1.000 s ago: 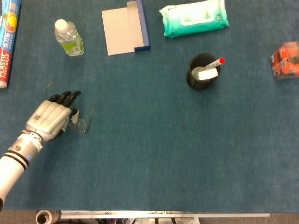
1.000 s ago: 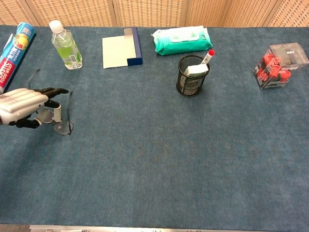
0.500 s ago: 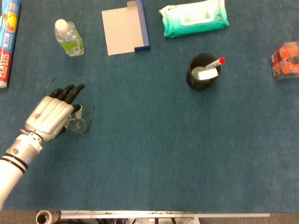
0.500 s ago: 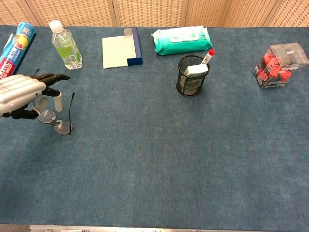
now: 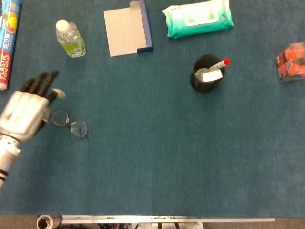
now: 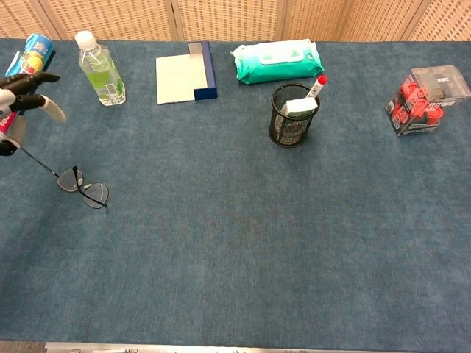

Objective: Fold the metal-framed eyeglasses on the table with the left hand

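Observation:
The metal-framed eyeglasses (image 5: 69,123) lie flat on the blue table mat at the left. In the chest view the eyeglasses (image 6: 83,188) have one thin temple stretched out toward the upper left, and the other looks laid across the lenses. My left hand (image 5: 23,111) hovers just left of them with its fingers spread and nothing in it. The chest view shows the left hand (image 6: 18,95) raised at the left edge, above the outstretched temple. The right hand shows in neither view.
A green-labelled water bottle (image 5: 70,38) and a plastic-wrap roll (image 5: 8,40) stand behind the hand. Further back are a grey-and-blue folder (image 5: 127,29) and a wet-wipes pack (image 5: 198,19). A black mesh pen cup (image 5: 206,72) sits mid-table and a red-filled clear box (image 5: 291,62) far right.
My left hand has lifted off the eyeglasses and drawn back to the left, fingers opening. The temple that stood out on the right side now looks folded in over the lenses.

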You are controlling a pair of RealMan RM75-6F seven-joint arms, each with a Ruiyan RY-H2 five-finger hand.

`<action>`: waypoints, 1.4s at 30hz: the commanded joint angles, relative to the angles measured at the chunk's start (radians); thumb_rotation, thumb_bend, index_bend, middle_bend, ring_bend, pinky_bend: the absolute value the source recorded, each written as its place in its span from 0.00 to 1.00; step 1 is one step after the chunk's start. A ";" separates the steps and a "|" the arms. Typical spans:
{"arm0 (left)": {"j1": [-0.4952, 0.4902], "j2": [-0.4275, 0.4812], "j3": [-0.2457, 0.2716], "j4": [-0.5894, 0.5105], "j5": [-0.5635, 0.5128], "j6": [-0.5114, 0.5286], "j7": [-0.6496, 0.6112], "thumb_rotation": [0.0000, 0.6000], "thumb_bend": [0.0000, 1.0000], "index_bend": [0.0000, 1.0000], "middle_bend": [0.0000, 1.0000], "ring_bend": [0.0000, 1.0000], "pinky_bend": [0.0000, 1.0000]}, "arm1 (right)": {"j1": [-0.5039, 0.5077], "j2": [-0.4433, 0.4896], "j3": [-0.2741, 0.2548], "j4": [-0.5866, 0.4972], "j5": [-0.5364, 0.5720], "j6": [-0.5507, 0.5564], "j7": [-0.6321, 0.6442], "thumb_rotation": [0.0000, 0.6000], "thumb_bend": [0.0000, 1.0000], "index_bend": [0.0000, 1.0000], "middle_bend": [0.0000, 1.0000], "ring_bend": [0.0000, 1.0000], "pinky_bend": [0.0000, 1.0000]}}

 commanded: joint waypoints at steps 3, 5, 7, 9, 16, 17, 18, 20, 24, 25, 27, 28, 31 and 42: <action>0.037 -0.003 -0.028 0.068 -0.012 0.054 -0.062 1.00 0.64 0.18 0.00 0.00 0.13 | 0.000 -0.002 0.000 0.001 0.001 -0.001 -0.004 1.00 0.54 0.59 0.53 0.36 0.36; 0.041 -0.006 -0.033 0.083 -0.015 0.060 -0.072 1.00 0.55 0.17 0.00 0.00 0.13 | 0.000 -0.002 0.000 0.002 0.002 -0.002 -0.005 1.00 0.54 0.59 0.53 0.36 0.36; 0.052 -0.015 -0.047 0.119 -0.034 0.074 -0.093 1.00 0.48 0.17 0.00 0.00 0.13 | 0.001 -0.004 0.000 0.003 0.003 -0.003 -0.007 1.00 0.54 0.59 0.53 0.36 0.36; 0.057 -0.023 -0.056 0.145 -0.046 0.079 -0.111 1.00 0.41 0.16 0.00 0.00 0.13 | 0.002 -0.005 0.000 0.004 0.005 -0.005 -0.009 1.00 0.54 0.59 0.53 0.36 0.36; 0.064 -0.051 -0.091 0.236 -0.084 0.076 -0.178 1.00 0.35 0.15 0.00 0.00 0.14 | 0.003 -0.008 0.001 0.006 0.007 -0.008 -0.013 1.00 0.54 0.59 0.53 0.36 0.36; 0.063 -0.055 -0.096 0.248 -0.089 0.073 -0.189 1.00 0.34 0.15 0.00 0.00 0.14 | 0.002 -0.008 0.001 0.006 0.007 -0.007 -0.013 1.00 0.54 0.59 0.53 0.36 0.36; 0.062 -0.059 -0.102 0.264 -0.095 0.069 -0.202 1.00 0.34 0.15 0.00 0.00 0.14 | 0.003 -0.008 0.002 0.006 0.007 -0.007 -0.014 1.00 0.54 0.59 0.53 0.36 0.36; 0.060 -0.066 -0.111 0.287 -0.103 0.061 -0.219 1.00 0.32 0.15 0.00 0.00 0.14 | 0.003 -0.008 0.002 0.006 0.008 -0.007 -0.014 1.00 0.54 0.59 0.53 0.36 0.36; 0.056 -0.086 -0.123 0.352 -0.114 0.046 -0.253 1.00 0.27 0.15 0.00 0.00 0.14 | 0.003 -0.007 0.002 0.008 0.009 -0.008 -0.012 1.00 0.54 0.59 0.53 0.36 0.36; 0.054 -0.093 -0.127 0.371 -0.118 0.039 -0.265 1.00 0.25 0.15 0.00 0.00 0.14 | 0.003 -0.007 0.002 0.008 0.009 -0.008 -0.012 1.00 0.54 0.59 0.53 0.36 0.36; 0.050 -0.104 -0.131 0.406 -0.124 0.023 -0.285 1.00 0.21 0.15 0.00 0.00 0.14 | 0.002 -0.008 0.002 0.008 0.010 -0.008 -0.012 1.00 0.54 0.59 0.53 0.36 0.36; 0.049 -0.109 -0.133 0.420 -0.126 0.017 -0.293 1.00 0.19 0.15 0.00 0.00 0.14 | 0.002 -0.008 0.002 0.009 0.010 -0.008 -0.012 1.00 0.54 0.59 0.53 0.36 0.36; 0.042 -0.132 -0.141 0.466 -0.129 -0.001 -0.324 1.00 0.14 0.15 0.00 0.00 0.14 | 0.003 -0.009 0.002 0.010 0.012 -0.010 -0.012 1.00 0.54 0.59 0.53 0.36 0.36; 0.012 -0.219 -0.161 0.595 -0.124 -0.051 -0.406 1.00 0.12 0.15 0.00 0.00 0.14 | 0.005 -0.012 0.004 0.015 0.019 -0.017 -0.014 1.00 0.54 0.59 0.53 0.36 0.36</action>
